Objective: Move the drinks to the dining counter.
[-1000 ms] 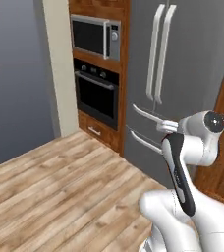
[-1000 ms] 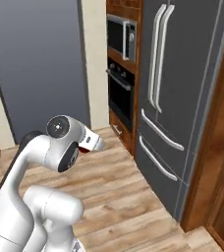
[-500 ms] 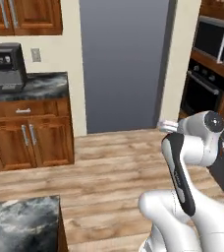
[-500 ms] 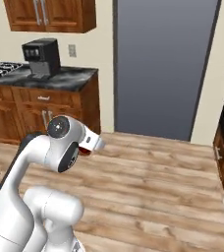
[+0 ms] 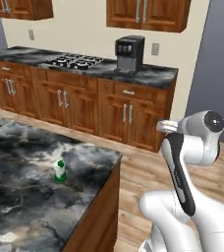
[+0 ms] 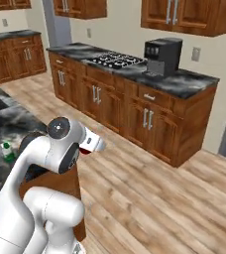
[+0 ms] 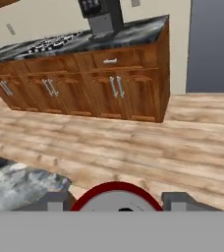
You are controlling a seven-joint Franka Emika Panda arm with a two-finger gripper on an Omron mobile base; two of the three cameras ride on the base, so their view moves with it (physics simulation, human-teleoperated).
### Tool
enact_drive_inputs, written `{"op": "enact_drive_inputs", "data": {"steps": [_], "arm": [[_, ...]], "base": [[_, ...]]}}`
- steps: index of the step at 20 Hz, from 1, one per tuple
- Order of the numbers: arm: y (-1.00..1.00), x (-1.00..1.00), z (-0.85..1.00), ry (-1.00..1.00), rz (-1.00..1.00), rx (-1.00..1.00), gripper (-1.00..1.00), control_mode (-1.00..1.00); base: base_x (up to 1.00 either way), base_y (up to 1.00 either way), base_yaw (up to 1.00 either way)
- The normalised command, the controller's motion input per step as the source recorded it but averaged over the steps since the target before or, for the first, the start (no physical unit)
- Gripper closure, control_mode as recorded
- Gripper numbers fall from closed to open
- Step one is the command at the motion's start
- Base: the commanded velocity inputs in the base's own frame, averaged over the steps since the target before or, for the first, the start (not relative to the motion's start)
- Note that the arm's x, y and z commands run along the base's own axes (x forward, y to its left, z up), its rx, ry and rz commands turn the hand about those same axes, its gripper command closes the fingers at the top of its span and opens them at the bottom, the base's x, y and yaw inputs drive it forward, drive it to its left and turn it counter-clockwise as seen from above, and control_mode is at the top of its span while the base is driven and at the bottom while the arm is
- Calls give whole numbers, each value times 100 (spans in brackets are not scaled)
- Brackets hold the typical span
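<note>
My gripper [image 7: 116, 203] is shut on the red can [image 7: 115, 193], whose round rim sits between the two dark fingertips [image 7: 55, 201] in the hand view. A sliver of that red can [image 6: 85, 150] peeks out under the hand in the right base view. The hand [image 5: 166, 126] hangs over the wooden floor, just right of the dining counter [image 5: 20, 206]. The white carton with green base [image 5: 60, 171] stands upright near the corner of the marbled top, and the carton [image 6: 7, 151] also appears behind my arm. The counter's corner [image 7: 20, 183] lies low at the left.
Across the wooden floor [image 5: 143, 167] runs a wall counter [image 5: 133, 74] with wood cabinets, a gas cooktop [image 5: 77, 61] and a black coffee machine [image 5: 129, 53]. A grey wall panel [image 7: 213, 44] stands at its right end.
The whole picture has swung: the base has turned from the fridge and oven past the grey wall to the wall counter and the island. The grip on the can is unchanged.
</note>
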Motion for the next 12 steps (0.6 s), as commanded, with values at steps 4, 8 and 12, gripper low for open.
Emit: {"op": "enact_drive_inputs", "data": {"steps": [4, 8, 12], "arm": [[0, 0, 0, 0, 0, 0, 100, 100], [0, 0, 0, 0, 0, 0, 100, 100], [0, 0, 0, 0, 0, 0, 100, 100]], "base": [[-54, 0, 86], [-65, 0, 84], [-59, 0, 85]]}}
